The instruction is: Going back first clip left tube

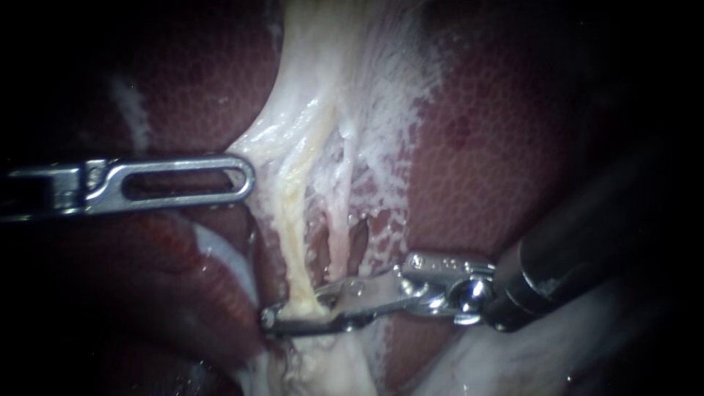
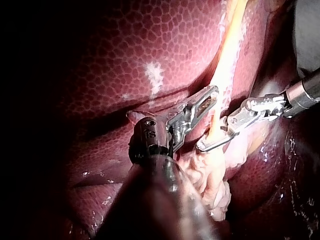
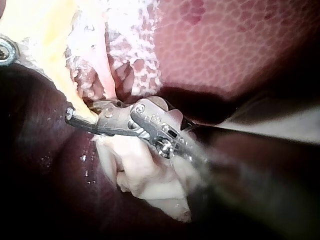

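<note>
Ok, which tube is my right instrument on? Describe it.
Find the dark red liver, then the white tissue band running down its middle. The left tube there is the pale yellow one, clamped by the right instrument; the neighbouring tube is pinker.

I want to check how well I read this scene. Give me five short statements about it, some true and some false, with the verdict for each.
1. The right instrument has its tip at the yellowish left tube. True.
2. The two instruments touch each other. False: the left instrument is apart from the right one, and the left wrist view shows the tube between them.
3. In the endoscope view the left instrument is higher than the right instrument's tip. True.
4. No liver is visible. False: the dark red, mottled liver shows on both sides of the pale tissue.
5. A hand holds the tube. False: no hand is in any view.
</note>
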Controlling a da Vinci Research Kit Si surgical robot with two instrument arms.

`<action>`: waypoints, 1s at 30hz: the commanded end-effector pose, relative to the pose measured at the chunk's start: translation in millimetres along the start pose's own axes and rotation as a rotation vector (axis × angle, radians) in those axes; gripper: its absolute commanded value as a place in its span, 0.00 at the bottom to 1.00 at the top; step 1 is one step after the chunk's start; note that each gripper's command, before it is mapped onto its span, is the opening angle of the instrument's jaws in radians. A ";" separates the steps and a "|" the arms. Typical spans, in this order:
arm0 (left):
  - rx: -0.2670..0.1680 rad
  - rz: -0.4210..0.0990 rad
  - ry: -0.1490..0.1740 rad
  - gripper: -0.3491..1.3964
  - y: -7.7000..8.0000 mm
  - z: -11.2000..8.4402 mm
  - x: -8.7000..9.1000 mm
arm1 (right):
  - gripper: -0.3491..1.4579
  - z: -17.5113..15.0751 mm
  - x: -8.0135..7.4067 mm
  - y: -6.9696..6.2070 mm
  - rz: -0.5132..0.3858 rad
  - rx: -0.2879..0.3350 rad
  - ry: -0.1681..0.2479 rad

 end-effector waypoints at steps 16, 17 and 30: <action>0.000 0.000 0.000 0.00 0.1 0.0 0.0 | 0.48 0.7 0.5 0.3 -0.110 0.007 0.026; 0.000 0.000 0.000 0.00 0.1 0.0 0.0 | 0.50 0.9 0.6 0.3 -0.145 0.011 0.036; 0.000 0.000 0.000 0.00 0.1 0.0 0.0 | 0.52 -0.3 1.7 0.7 -0.372 -0.011 0.059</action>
